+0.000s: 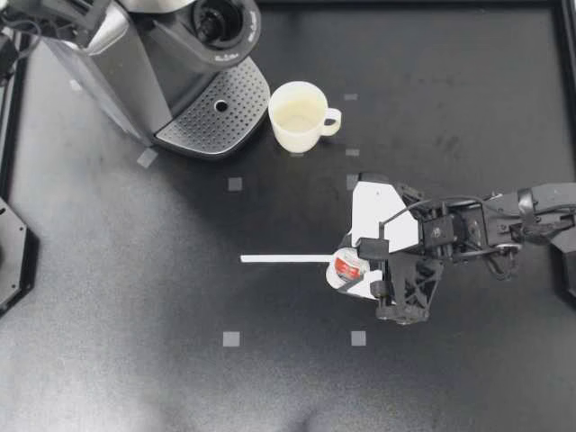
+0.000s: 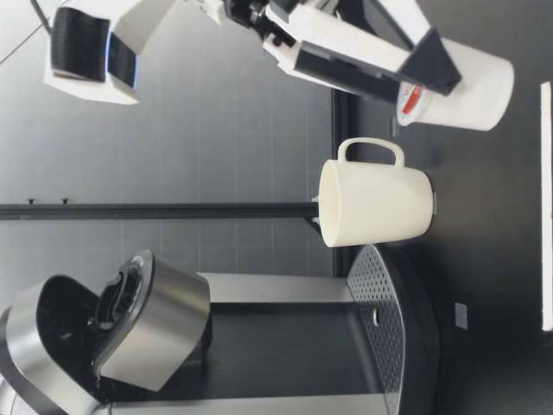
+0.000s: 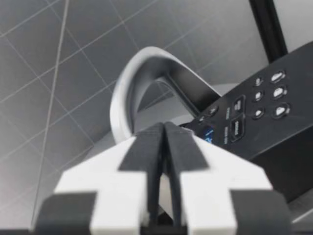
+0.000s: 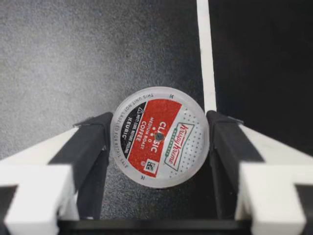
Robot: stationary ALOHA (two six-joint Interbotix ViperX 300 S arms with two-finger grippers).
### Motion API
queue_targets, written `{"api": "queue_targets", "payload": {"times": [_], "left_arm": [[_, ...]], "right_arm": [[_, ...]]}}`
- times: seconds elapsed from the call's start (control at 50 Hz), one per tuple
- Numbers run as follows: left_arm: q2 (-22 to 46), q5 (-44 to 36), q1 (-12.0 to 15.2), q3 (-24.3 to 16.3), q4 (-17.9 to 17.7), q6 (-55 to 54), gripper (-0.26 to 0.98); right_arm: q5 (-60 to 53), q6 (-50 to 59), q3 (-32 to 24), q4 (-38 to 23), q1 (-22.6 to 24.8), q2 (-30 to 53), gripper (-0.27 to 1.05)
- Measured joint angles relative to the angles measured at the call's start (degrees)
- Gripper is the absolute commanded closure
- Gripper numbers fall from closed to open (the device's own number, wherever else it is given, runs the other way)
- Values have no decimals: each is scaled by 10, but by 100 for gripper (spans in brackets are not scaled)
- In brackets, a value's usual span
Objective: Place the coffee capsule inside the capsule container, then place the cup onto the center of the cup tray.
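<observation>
Status: nothing finished yet, step one is in hand.

- Right gripper (image 1: pixel 360 267) has the coffee capsule (image 1: pixel 346 266) pinched between both fingers, foil lid facing back at the wrist. Fingers are spread about the width of the lid.
- Capsule is right of the bench's middle, toward the right arm's edge and well apart from the machine. It is clear of the surface.
- Coffee machine (image 1: pixel 135 63) sits in a corner of the bench (image 1: pixel 135 315) on the left arm's side. Lid is up and the capsule container (image 1: pixel 220 22) looks open and empty, so I'd say it's ready to load.
- Cup (image 1: pixel 297 117) stands upright on the bench just beside the cup tray (image 1: pixel 211 112), not on it. Step two not begun.
- Left gripper (image 3: pixel 164 129) is up by the machine's button panel (image 3: pixel 254 112), fingers pressed together on nothing.

Left to do: carry the capsule across, seat it, then move the cup onto the tray's centre.

Surface: matte black top, grey tape squares (image 1: pixel 231 339), and a white strip (image 1: pixel 283 259) running up to the capsule. Room: grey panelled wall (image 2: pixel 216 130) behind, with a black rail (image 2: pixel 173 210) across it.
</observation>
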Motion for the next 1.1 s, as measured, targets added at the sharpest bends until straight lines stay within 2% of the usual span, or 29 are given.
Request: {"api": "queue_targets", "payload": {"times": [0.28, 0.44, 0.54, 0.76, 0.92, 1.1], "left_arm": [[-10, -35, 13, 1, -1, -15, 61], [-61, -171, 17, 13, 0, -76, 61], [-101, -228, 16, 30, 0, -114, 61], [-185, -294, 16, 82, 1, -169, 61], [-196, -306, 16, 101, 1, -175, 61], [-194, -307, 15, 105, 0, -175, 61]], "right_arm": [[-54, 0, 3, 0, -1, -35, 30], [-125, -3, 5, 0, -7, -62, 30], [-143, 1, 5, -1, -34, -83, 30], [-180, -18, -20, -4, -108, -122, 30], [-195, -47, -62, -9, -153, -124, 30], [-196, -104, -114, -11, -177, -99, 30]]}}
